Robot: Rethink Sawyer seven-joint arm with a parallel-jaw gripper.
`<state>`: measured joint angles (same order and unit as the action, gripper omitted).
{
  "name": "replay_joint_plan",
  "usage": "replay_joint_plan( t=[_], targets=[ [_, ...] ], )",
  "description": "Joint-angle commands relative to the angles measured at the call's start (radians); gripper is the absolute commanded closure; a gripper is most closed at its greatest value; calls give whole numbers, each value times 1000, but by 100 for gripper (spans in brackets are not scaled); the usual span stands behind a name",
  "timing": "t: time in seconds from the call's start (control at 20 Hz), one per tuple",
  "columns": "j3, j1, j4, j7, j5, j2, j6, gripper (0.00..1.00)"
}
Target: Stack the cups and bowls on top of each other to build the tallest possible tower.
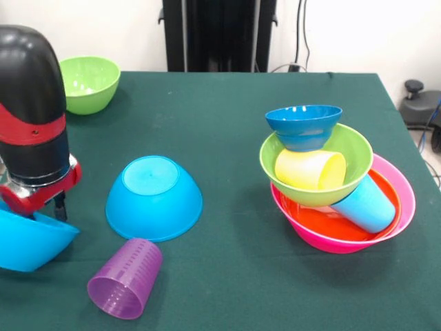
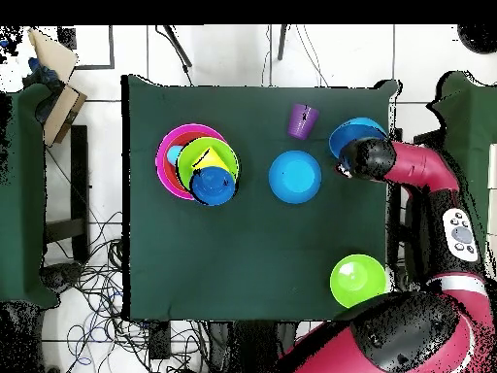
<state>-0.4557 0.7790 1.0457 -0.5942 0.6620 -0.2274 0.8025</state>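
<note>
My gripper [image 1: 58, 207] is at the table's left edge, shut on the rim of a bright blue bowl [image 1: 27, 241], which hangs tilted; both also show in the overhead view, the gripper [image 2: 345, 167] and the bowl [image 2: 354, 131]. The tower stands on the right: a large pink bowl [image 1: 406, 196] holds an orange bowl [image 1: 320, 222] and a light blue cup [image 1: 365, 203] lying aslant. On them sits a lime green bowl [image 1: 353, 146] with the yellow cup [image 1: 310, 169] on its side, and the small dark-blue footed bowl [image 1: 303, 124] on top. The purple cup [image 1: 124, 279] lies on its side.
A second bright blue bowl [image 1: 153, 196] sits upside down between my gripper and the tower. Another lime green bowl [image 1: 88, 83] stands upright at the far left corner. The table [image 1: 227, 110] has a dark green cloth.
</note>
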Motion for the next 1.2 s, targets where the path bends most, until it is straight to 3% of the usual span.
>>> replay_joint_plan(
  t=[0.05, 0.1, 0.15, 0.25, 0.4, 1.2],
  targets=[
    [-14, 96, 188, -63, 36, 48, -261, 100],
    [-49, 114, 233, 18, 42, 20, -237, 100],
    [-69, 130, 280, 29, 33, -13, -225, 100],
    [-70, 145, 353, -57, 2, -79, -225, 100],
    [-94, 166, 407, -80, -12, -119, -238, 100],
    [-119, 153, 422, -85, -67, -113, -148, 100]
  ],
)
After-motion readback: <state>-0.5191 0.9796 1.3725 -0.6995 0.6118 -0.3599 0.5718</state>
